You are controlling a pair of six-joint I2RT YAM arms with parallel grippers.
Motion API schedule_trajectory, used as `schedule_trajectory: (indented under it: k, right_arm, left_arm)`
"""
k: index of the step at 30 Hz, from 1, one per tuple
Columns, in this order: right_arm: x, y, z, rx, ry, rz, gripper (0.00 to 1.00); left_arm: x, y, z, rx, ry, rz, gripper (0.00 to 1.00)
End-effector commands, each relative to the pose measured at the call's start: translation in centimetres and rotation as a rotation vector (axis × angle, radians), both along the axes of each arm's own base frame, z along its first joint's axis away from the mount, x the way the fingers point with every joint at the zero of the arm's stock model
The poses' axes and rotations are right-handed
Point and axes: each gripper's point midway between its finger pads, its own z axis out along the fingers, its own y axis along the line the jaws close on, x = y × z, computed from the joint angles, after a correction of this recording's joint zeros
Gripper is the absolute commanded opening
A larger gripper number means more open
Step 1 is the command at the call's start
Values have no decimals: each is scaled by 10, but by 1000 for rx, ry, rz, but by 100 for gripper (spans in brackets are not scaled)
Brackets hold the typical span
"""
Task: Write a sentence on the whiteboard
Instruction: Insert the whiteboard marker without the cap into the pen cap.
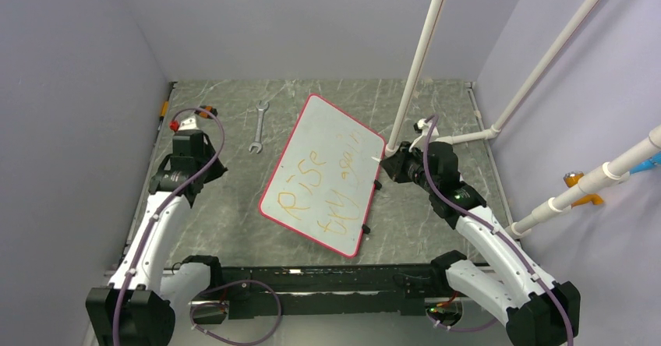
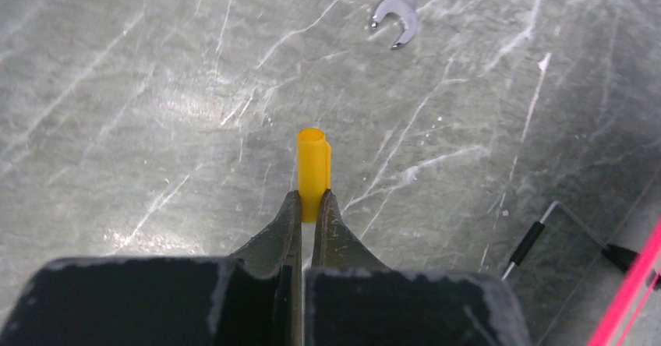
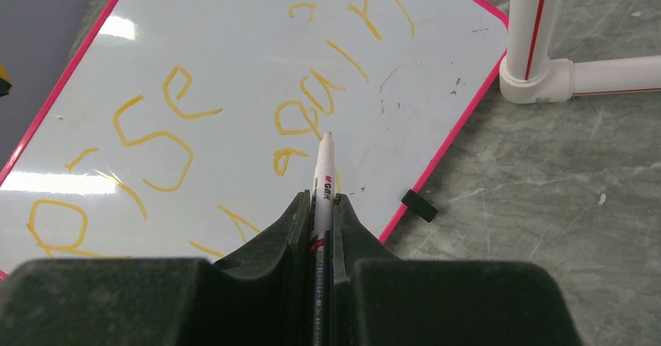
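Observation:
The whiteboard [image 1: 327,128] lies tilted at the table's middle, pale with a red-pink rim. The sentence [image 1: 323,186] in orange-yellow letters reads roughly "Rise try again". In the right wrist view the whiteboard [image 3: 234,42] fills the upper left with the sentence [image 3: 156,128] across it. My right gripper [image 3: 321,202] is shut on a white marker pen [image 3: 323,171], whose tip points at the board's right part by "again". The tip does not touch the board. Left of the board, my left gripper [image 2: 312,199] is shut on a yellow marker cap [image 2: 313,163] above bare table.
A metal wrench [image 1: 258,126] lies left of the board, ahead of the left gripper as the wrench [image 2: 397,15]. White PVC pipes [image 1: 421,58] rise at the back right, with a pipe foot [image 3: 538,42] beside the board. Small black clips [image 3: 419,205] sit on the board's right edge.

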Motion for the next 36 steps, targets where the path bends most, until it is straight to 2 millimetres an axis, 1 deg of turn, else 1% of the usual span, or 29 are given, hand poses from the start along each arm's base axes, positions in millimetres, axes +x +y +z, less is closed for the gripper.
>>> schedule_trajectory:
  k: [1, 7, 9, 13, 14, 16, 19, 24, 26, 29, 33, 36]
  right_arm:
    - [6, 7, 33, 42, -88, 24, 0]
    - [6, 10, 42, 47, -113, 47, 0]
    - [4, 16, 46, 57, -124, 84, 0]
    - [2, 25, 51, 73, -140, 140, 0]
    - [2, 26, 52, 76, -146, 148, 0]
    - [1, 31, 55, 80, -159, 182, 0]
    - [-1, 39, 61, 77, -168, 241, 0]
    - [-4, 52, 62, 107, -150, 318, 0]
    - [-4, 56, 63, 114, -142, 337, 0]
    - [-6, 60, 70, 130, -133, 360, 0]
    - [-14, 69, 79, 148, -129, 436, 0]
    - [-21, 76, 87, 173, -144, 494, 0]
  left_arm:
    - [-2, -5, 39, 84, -92, -165, 0]
    - [0, -15, 65, 124, -179, -283, 0]
    - [0, -21, 74, 131, -202, -343, 0]
    - [2, -32, 88, 110, -243, -395, 0]
    - [2, -34, 91, 105, -257, -403, 0]
    - [3, -34, 90, 100, -270, -394, 4]
    - [0, -36, 90, 107, -276, -402, 5]
    - [-7, -56, 93, 188, -287, -543, 6]
    - [-10, -69, 95, 201, -282, -613, 4]
    - [-12, -87, 104, 175, -287, -670, 0]
    - [-12, -106, 118, 134, -298, -748, 0]
    - [-14, -128, 130, 122, -300, -917, 0]
